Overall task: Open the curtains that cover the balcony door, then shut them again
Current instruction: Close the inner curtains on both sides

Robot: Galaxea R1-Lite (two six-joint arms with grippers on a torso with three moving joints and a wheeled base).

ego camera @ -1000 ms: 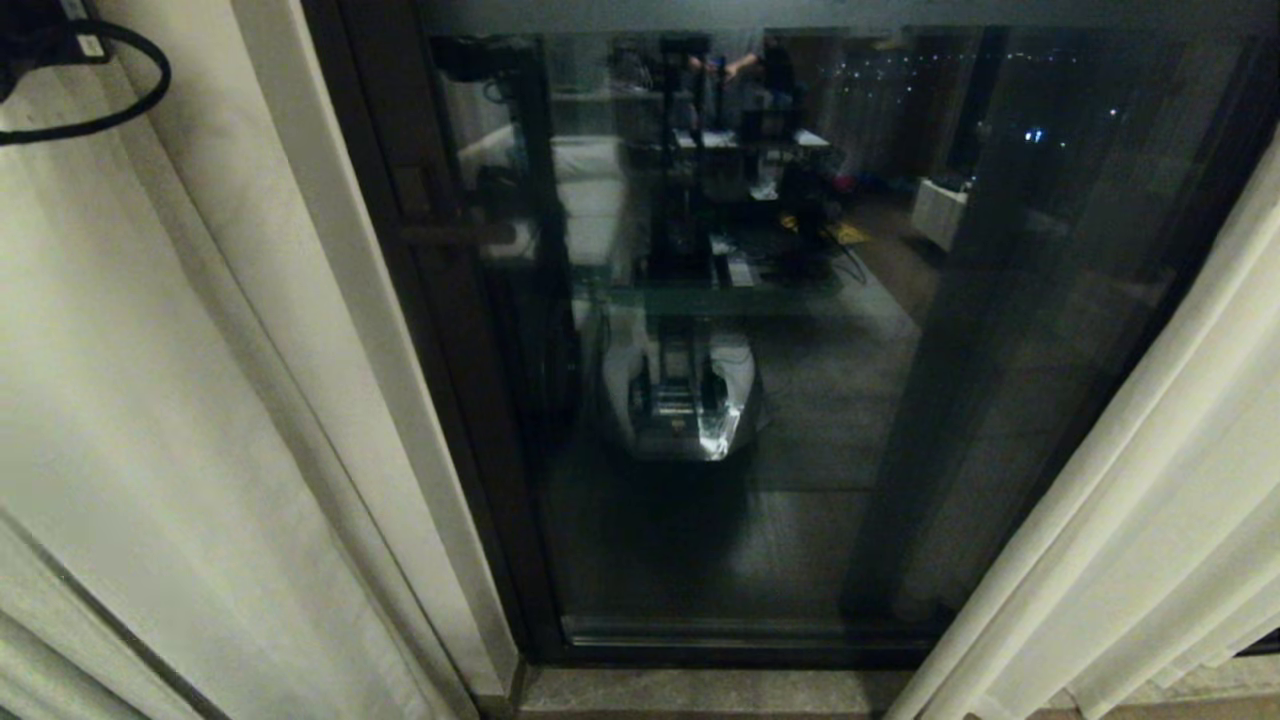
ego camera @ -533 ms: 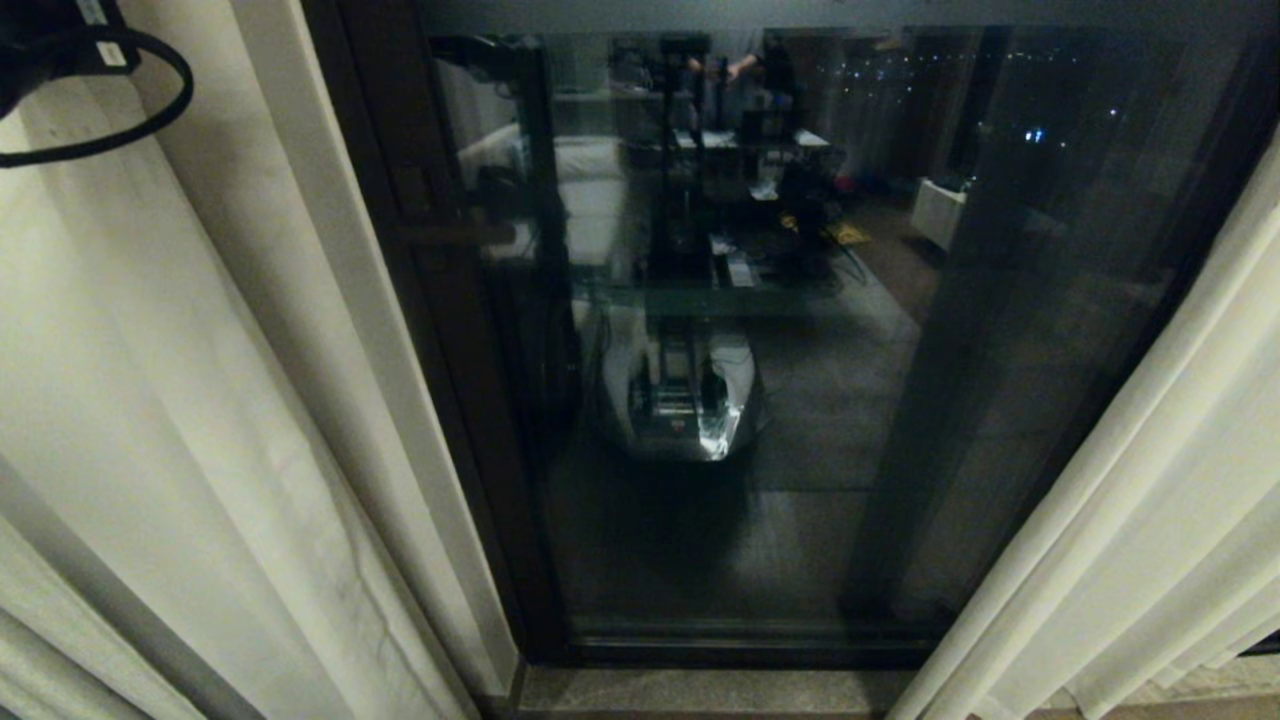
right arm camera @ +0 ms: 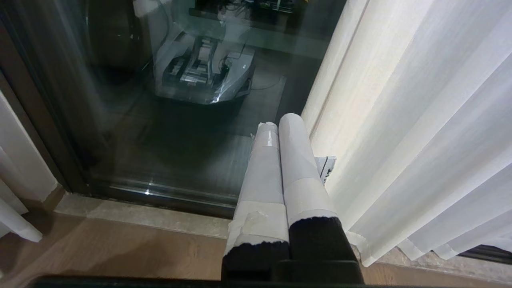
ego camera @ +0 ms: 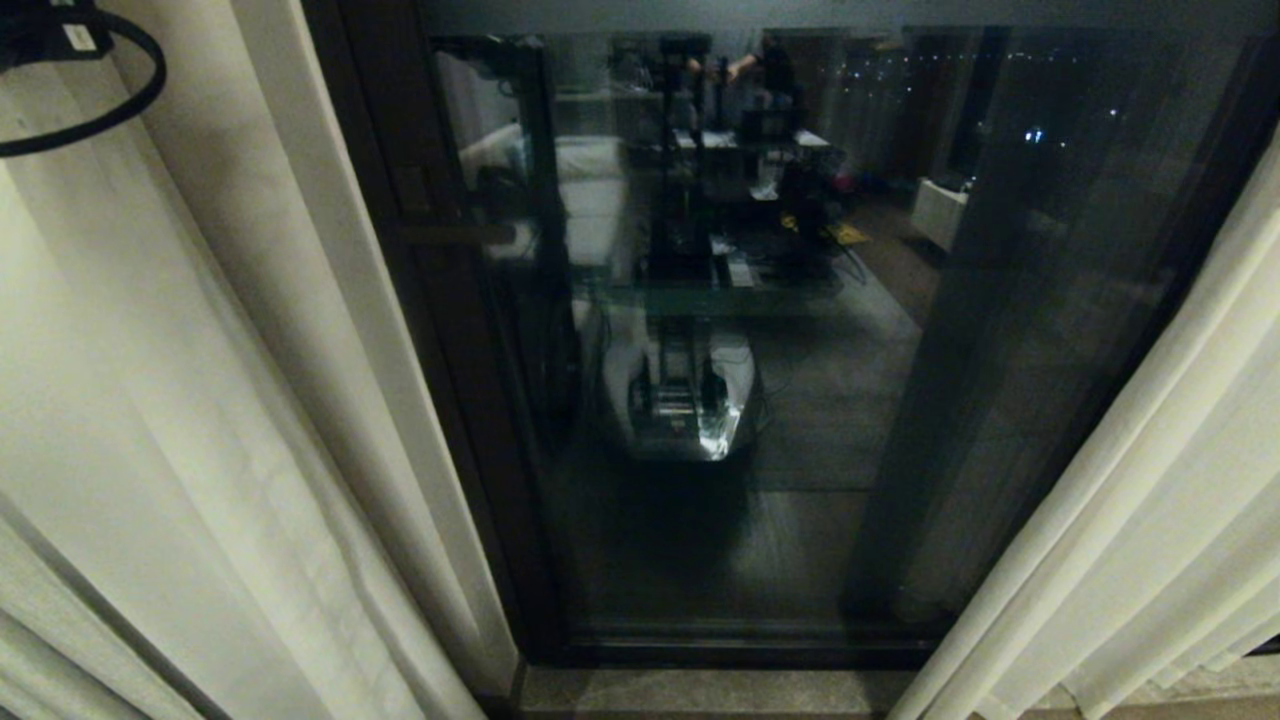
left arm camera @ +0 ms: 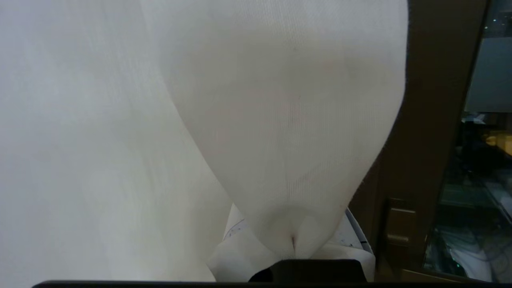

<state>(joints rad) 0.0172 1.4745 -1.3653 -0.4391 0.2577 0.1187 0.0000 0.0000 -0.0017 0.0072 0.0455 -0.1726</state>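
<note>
Head view: tall glass balcony door in its dark brown-black frame stood uncovered in the middle, with the floor-length cream-beige woven curtains parted, one panel on the robot's left and one on its right, pleats running near vertical. Only a black cable loop of the left arm showed at the top left corner, against the left panel; neither tool itself visible here. Left wrist view: left tool pressed together, pinching a fold of the pale left panel, cloth fanning out from the pinch; door frame and lever plate lay just beside it, toward the glass. Judged: closing calls for dragging this panel sideways across the glass, toward the robot's right. Right wrist view: right tool, paper-wrapped fingers pressed together on nothing, hung low just beside the right panel, the stone sill below.
</note>
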